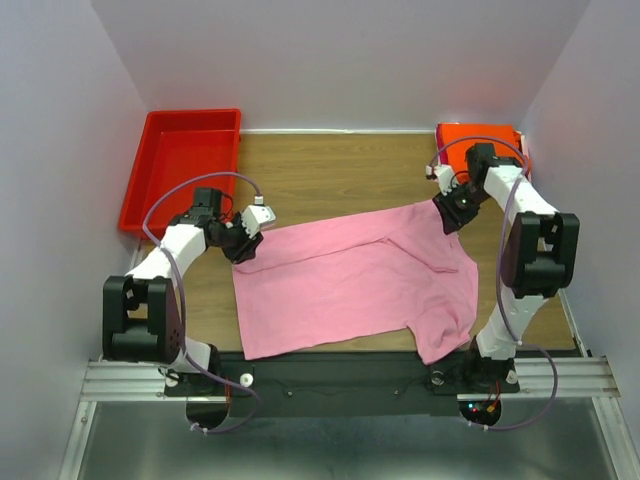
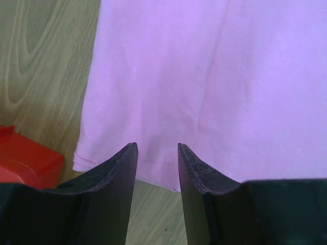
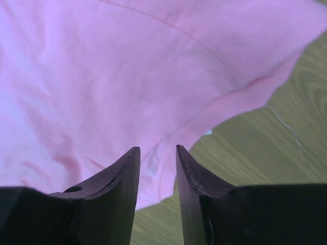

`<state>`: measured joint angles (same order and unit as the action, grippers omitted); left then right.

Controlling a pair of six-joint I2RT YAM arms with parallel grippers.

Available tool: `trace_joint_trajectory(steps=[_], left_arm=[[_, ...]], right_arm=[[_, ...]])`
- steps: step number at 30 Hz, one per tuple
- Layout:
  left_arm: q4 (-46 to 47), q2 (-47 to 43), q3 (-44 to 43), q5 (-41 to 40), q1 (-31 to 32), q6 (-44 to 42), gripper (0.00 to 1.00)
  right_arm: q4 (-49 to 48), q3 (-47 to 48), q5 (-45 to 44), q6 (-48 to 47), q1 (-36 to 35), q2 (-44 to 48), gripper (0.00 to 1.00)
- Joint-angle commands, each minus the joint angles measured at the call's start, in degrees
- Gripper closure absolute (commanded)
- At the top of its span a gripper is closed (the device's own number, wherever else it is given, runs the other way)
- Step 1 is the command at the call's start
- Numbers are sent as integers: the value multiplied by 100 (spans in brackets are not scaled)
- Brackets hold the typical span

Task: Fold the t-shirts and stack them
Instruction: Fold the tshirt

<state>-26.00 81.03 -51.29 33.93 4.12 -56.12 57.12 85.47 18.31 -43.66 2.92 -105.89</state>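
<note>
Light pink cotton t-shirt [image 1: 350, 280] is lying spread mid-desk. Left hand [image 2: 157, 153] is gaping empty at its 9 o'clock hem; right hand [image 3: 156, 155] is gaping empty at 2 o'clock. Risk: loose cloth snagging on fingers, rumpling.

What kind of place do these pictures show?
Probably a robot test cell, not a home: a wooden table closed in by plain white walls, with two arms bolted to a metal rail, and a pink t-shirt beside a red tray.
</note>
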Motion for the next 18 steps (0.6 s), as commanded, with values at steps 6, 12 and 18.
trace_joint_trajectory(steps=[6, 12, 18], left_arm=[[815, 948, -267, -668, 432, 1462, 55], [1035, 1791, -856, -906, 441, 1981, 59], [922, 2048, -1498, -845, 441, 2123, 59]], right_arm=[[-289, -65, -116, 648, -274, -590, 61], [-457, -58, -442, 911, -283, -898, 62], [-369, 619, -468, 1228, -222, -908, 59]])
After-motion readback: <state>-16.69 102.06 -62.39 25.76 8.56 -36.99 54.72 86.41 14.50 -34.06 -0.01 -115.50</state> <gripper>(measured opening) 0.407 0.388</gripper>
